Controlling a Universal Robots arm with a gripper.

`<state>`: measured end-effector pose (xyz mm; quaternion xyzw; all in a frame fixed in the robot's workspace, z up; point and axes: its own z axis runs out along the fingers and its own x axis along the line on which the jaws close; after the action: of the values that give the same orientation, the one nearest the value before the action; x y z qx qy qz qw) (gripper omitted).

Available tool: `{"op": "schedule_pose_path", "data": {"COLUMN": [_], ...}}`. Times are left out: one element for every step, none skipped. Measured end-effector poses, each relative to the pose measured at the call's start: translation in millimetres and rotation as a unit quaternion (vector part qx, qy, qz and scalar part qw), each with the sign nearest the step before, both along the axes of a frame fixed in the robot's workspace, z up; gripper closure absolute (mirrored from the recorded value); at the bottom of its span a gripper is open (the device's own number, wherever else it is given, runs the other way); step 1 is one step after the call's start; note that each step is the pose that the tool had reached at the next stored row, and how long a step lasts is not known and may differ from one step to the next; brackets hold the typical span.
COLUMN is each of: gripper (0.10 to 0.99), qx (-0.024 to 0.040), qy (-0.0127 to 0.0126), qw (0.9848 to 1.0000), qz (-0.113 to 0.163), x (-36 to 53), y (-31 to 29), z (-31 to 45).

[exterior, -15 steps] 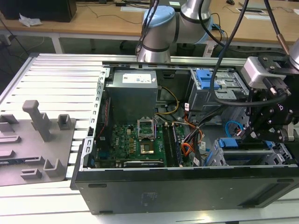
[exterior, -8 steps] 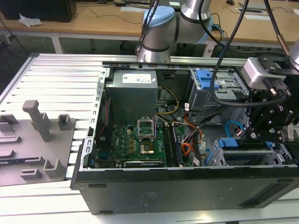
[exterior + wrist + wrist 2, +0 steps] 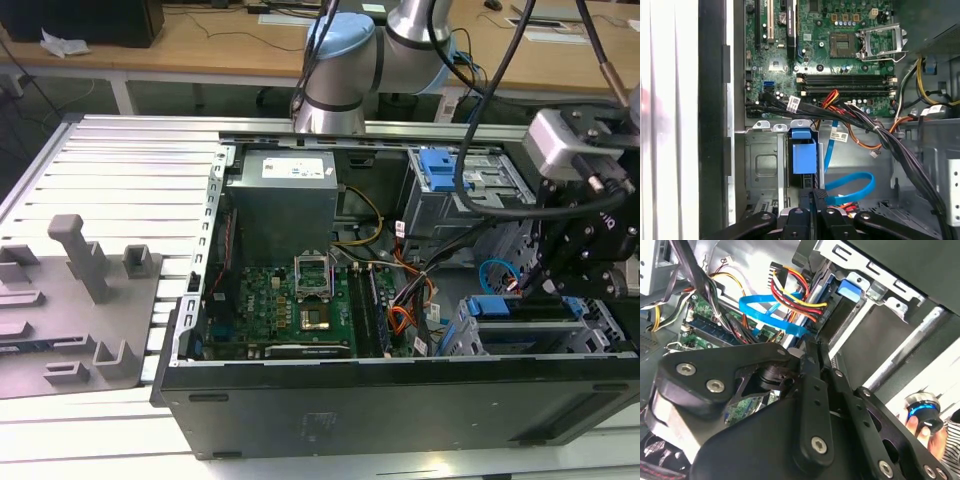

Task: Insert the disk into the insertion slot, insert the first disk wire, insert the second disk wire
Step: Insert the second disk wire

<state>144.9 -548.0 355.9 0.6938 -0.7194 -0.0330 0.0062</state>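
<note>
The disk, seen by its blue carrier (image 3: 490,306), sits inside the insertion slot (image 3: 530,338), the low silver cage at the exterior view's right. Both wrist views show the carrier tab (image 3: 804,156) (image 3: 847,290) seated in the cage (image 3: 765,165). A red, yellow and black wire bundle (image 3: 790,287) runs to the disk's end. My gripper (image 3: 532,290) (image 3: 810,345) (image 3: 815,192) is at the disk's end, its fingers shut on the tip of the flat blue wire (image 3: 765,307) (image 3: 855,186), which loops beside it.
The open computer case holds a motherboard (image 3: 290,300), a power supply (image 3: 285,195) and a taller grey bay with a blue latch (image 3: 440,170). Black cable bundles (image 3: 890,140) cross near the cage. A hand (image 3: 935,437) holds a small device outside the case. A grey fixture (image 3: 80,290) lies on the exterior view's left.
</note>
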Motion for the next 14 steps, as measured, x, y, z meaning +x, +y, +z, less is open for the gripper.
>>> {"op": "schedule_pose_path", "data": {"gripper": [0.91, 0.91, 0.922, 0.984, 0.984, 0.984, 0.984, 0.984, 0.984, 0.984, 0.984, 0.984, 0.984, 0.984], "qx": [0.0, 0.0, 0.0, 0.0, 0.0001, 0.0001, 0.0, 0.0, 0.0, 0.0, 0.0, 0.0, 0.0, 0.0], "qy": [0.0, 0.0, 0.0, 0.0, 0.0, -0.0001, -0.0002, -0.0004, -0.0005, -0.0007, -0.0009, -0.0011, -0.0011, -0.0011], "qw": [1.0, 1.0, 1.0, 1.0, 1.0, 1.0, 1.0, 1.0, 1.0, 1.0, 1.0, 1.0, 1.0, 1.0], "qz": [0.0, 0.0, 0.0, 0.0, 0.0, 0.0, 0.0, 0.0, 0.0, 0.0, 0.0, 0.0, 0.0, 0.0], "x": [0.0, 0.0, 0.0, -0.1, -0.4, -1.4, -2.7, -5.3, -7.1, -9.7, -11.3, -12.6, -12.6, -12.7], "y": [0.0, 0.3, 0.7, 0.9, 0.9, 1.0, 0.9, 0.9, 0.9, 0.9, 0.9, 0.9, 0.9, 0.9], "z": [2.2, 3.1, 3.6, 4.6, 4.8, 5.0, 5.0, 5.1, 5.1, 5.0, 5.0, 5.1, 5.1, 5.1]}}
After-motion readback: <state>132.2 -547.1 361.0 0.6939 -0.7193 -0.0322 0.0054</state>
